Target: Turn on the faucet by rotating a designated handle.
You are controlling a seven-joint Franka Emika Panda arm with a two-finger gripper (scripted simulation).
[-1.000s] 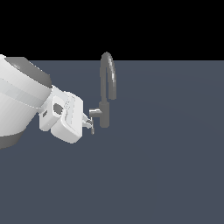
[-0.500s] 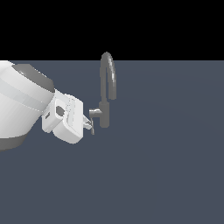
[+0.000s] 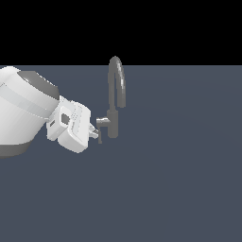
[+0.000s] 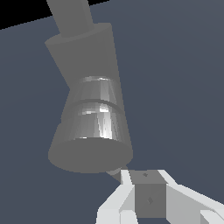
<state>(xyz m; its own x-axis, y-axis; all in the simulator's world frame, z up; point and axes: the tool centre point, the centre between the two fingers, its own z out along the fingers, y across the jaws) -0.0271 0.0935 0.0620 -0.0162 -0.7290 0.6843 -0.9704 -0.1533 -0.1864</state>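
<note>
Exterior view puts your pincer [image 3: 97, 134] right at the handle [image 3: 102, 121], which juts from the faucet [image 3: 115, 97] post toward that view's left. Whether your pincer is spread or pinching, you cannot tell, though the wrist view shows both fingers beside the handle stub's end.

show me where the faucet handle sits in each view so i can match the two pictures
Exterior view: the handle juts from the faucet post toward the exterior view's left, just off the hand.
Wrist view: the handle fills the middle of the picture as a stub seen nearly end-on, with the hand right by it.
Shared landmark: the faucet's vertical post behind the stub.
</note>
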